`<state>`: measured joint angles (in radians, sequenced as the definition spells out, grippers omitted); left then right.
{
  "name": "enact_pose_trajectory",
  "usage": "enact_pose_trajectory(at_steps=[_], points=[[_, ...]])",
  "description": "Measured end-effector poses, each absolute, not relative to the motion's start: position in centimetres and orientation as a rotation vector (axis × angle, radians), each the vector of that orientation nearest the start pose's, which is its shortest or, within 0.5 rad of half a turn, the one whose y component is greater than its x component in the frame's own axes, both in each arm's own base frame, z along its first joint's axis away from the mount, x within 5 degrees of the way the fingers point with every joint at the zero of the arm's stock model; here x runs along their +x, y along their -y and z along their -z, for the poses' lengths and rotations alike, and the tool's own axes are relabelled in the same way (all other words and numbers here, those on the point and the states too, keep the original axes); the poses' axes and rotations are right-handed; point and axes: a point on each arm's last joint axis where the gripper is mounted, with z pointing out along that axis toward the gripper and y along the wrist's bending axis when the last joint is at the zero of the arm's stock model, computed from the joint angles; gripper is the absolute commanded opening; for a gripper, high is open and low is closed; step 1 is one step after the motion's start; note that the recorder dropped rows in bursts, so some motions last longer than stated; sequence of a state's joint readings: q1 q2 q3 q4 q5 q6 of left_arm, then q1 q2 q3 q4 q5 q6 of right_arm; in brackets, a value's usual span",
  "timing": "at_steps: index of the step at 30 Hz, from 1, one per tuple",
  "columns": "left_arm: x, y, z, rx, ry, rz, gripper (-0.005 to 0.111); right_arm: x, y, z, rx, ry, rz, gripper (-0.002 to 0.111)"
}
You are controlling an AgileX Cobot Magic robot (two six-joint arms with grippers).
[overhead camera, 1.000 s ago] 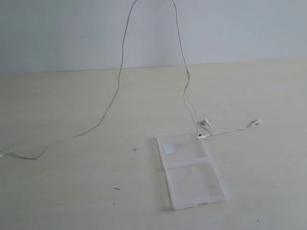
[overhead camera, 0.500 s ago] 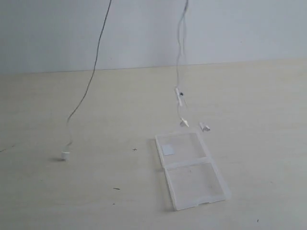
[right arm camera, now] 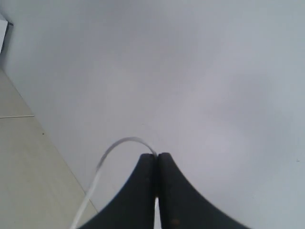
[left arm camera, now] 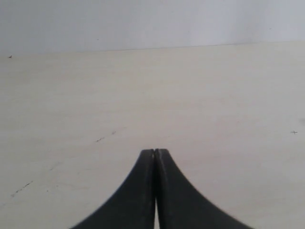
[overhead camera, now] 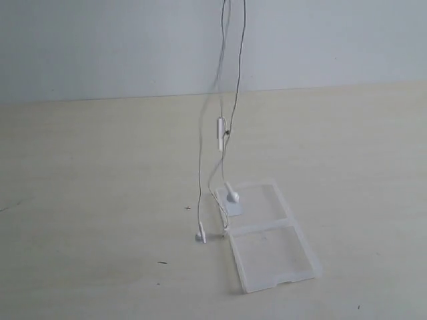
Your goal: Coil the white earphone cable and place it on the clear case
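Note:
The white earphone cable (overhead camera: 221, 127) hangs in strands from above the exterior view's top edge. One earbud (overhead camera: 231, 196) touches the sticker half of the clear case (overhead camera: 267, 233), which lies open and flat on the table. Another end (overhead camera: 201, 237) rests on the table just left of the case. My right gripper (right arm camera: 157, 155) is shut on the cable (right arm camera: 119, 144), which arcs out from between its black fingertips. My left gripper (left arm camera: 155, 151) is shut with nothing visible between its fingers, over bare table. Neither gripper shows in the exterior view.
A light wooden table (overhead camera: 93, 200) meets a pale wall (overhead camera: 100, 47) behind. Small dark specks (overhead camera: 162, 263) dot the table left of the case.
The cable's two hanging parts have swung together over the case. The plug end moved right, and the earbuds moved left onto and beside the case.

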<state>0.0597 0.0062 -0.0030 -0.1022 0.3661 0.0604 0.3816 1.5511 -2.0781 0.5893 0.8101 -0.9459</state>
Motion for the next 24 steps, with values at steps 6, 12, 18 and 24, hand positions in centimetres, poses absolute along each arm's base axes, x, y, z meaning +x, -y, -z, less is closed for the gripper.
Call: enact_pose_trajectory(at_steps=[6, 12, 18, 24], points=[[5.3, 0.0, -18.1, -0.052, -1.850, 0.007, 0.000, 27.2, -14.8, -56.0, -0.990, -1.347, -0.239, 0.000], [5.5, -0.1, -18.6, -0.042, -1.791, -0.017, 0.000, 27.2, -14.6, -56.4, -0.961, -1.327, -0.217, 0.000], [5.7, -0.3, -20.6, -0.078, -1.557, -0.003, 0.000, 26.9, -14.4, -56.8, -0.887, -1.358, -0.284, 0.000], [5.4, -0.5, -22.8, -0.104, -1.318, -0.009, 0.000, 26.2, -13.4, -57.8, -0.724, -1.407, -0.323, 0.000]])
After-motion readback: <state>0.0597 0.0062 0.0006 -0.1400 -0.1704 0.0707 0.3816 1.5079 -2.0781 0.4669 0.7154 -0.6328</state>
